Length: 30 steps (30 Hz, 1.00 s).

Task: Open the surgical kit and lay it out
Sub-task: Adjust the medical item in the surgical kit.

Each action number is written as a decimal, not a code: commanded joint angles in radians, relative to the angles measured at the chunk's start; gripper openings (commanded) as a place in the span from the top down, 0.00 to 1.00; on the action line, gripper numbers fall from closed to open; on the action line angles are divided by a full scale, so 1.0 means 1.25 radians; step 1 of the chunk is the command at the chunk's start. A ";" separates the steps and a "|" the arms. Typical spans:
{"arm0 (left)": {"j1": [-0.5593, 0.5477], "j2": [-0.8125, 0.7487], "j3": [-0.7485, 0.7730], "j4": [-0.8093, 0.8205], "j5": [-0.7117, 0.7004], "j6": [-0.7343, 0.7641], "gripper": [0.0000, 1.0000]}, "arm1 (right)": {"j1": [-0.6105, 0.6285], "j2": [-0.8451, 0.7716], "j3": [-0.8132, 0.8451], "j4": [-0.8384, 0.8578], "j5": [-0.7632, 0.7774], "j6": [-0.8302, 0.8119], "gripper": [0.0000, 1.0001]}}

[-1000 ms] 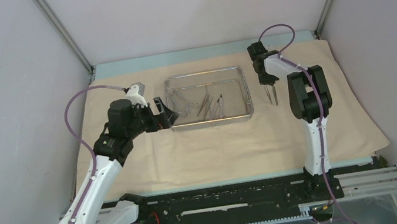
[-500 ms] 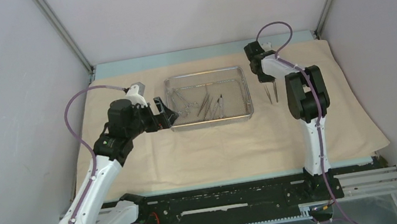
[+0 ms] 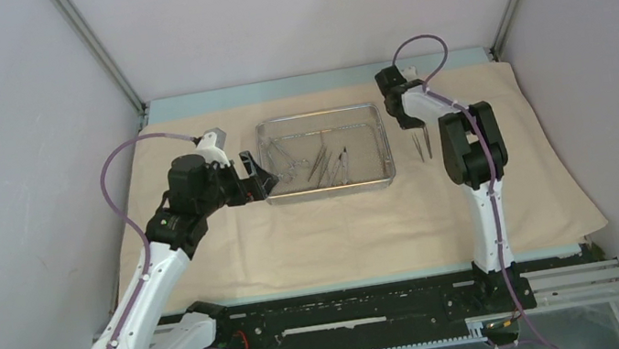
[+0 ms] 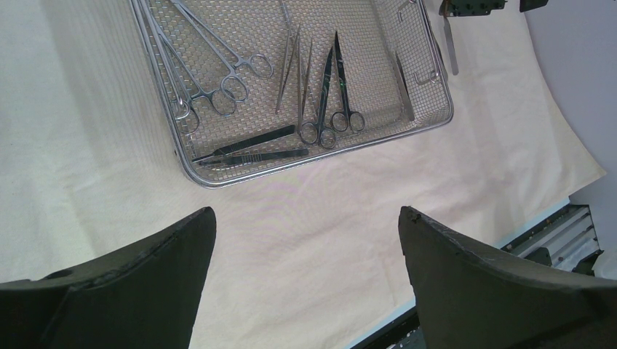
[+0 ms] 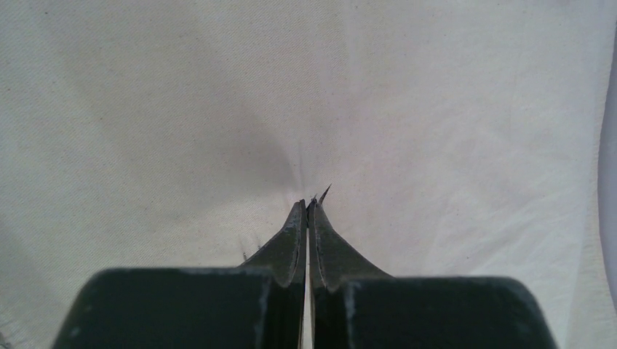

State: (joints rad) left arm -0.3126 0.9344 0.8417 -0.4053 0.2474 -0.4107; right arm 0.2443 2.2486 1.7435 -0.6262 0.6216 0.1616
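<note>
The beige cloth wrap (image 3: 341,225) lies spread flat over the table. On it stands the steel mesh tray (image 3: 384,140), with ring-handled clamps (image 4: 218,73), scissors (image 4: 331,94), slim tweezers (image 4: 291,65) and two dark flat handles (image 4: 251,149) inside. My left gripper (image 3: 262,180) hovers at the tray's left end, open and holding nothing (image 4: 305,218). Just right of the tray, my right gripper (image 3: 410,122) is shut on a pair of tweezers (image 3: 420,145), which hangs tip-down over the cloth. Its fine point (image 5: 324,190) pokes out past the closed fingers (image 5: 295,233).
Grey enclosure walls stand close on the left, right and back. The cloth's right edge (image 3: 583,198) drapes toward the table's side. A black rail (image 3: 353,307) with the arm bases runs along the near edge.
The right gripper has shifted a little left and toward the back, carrying the tweezers. The left arm has stayed still.
</note>
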 commanded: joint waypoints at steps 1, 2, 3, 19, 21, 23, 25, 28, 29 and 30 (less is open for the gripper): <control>0.006 -0.008 0.008 0.025 0.004 0.000 0.00 | 0.007 0.015 0.029 -0.002 0.031 -0.016 0.98; 0.006 -0.008 0.007 0.025 0.005 0.000 0.00 | 0.007 0.017 0.030 -0.002 0.031 -0.017 0.97; 0.006 -0.008 0.007 0.025 0.005 0.000 0.00 | 0.007 0.018 0.030 -0.002 0.031 -0.019 0.97; 0.006 -0.006 0.008 0.025 0.005 0.000 0.00 | 0.013 0.020 0.044 -0.009 0.025 -0.025 0.87; 0.006 -0.006 0.007 0.025 0.005 0.000 0.00 | 0.014 0.021 0.048 -0.013 0.021 -0.024 0.86; 0.006 -0.006 0.008 0.025 0.005 0.000 0.00 | 0.016 0.020 0.052 -0.017 0.020 -0.022 0.86; 0.006 -0.007 0.007 0.025 0.005 0.000 0.00 | 0.017 0.019 0.052 -0.017 0.018 -0.020 0.85; 0.006 -0.006 0.008 0.024 0.005 0.000 0.00 | 0.017 0.019 0.056 -0.020 0.015 -0.021 0.85; 0.006 -0.006 0.008 0.025 0.005 0.000 0.00 | 0.017 0.021 0.058 -0.021 0.016 -0.021 0.85; 0.006 -0.007 0.007 0.025 0.005 0.000 0.00 | 0.017 0.023 0.060 -0.023 0.016 -0.021 0.85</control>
State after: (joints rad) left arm -0.3126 0.9344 0.8417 -0.4053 0.2474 -0.4107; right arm 0.2577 2.2730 1.7744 -0.6426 0.6243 0.1333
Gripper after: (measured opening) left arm 0.996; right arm 0.149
